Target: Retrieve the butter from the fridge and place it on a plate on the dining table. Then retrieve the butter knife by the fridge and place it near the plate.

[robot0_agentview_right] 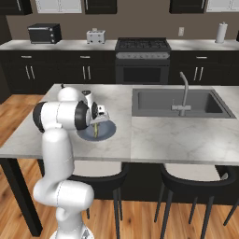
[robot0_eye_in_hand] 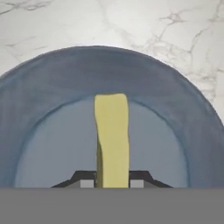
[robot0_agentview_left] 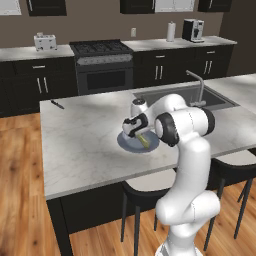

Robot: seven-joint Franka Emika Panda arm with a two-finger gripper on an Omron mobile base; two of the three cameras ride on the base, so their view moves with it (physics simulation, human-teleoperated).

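Hand view: gripper (robot0_eye_in_hand: 112, 183) clamped narrow on the butter (robot0_eye_in_hand: 112, 135), stick reaching ahead over the plate (robot0_eye_in_hand: 52, 87) directly below on the bench (robot0_eye_in_hand: 131, 22); likely light, soft, slippery, so hold mid-stick, gently.

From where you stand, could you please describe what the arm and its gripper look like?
The arm is glossy white with rounded, tube-like links and black bands at the joints. The gripper has a white body and two small dark fingertips with pale pads. No cables or markings show.
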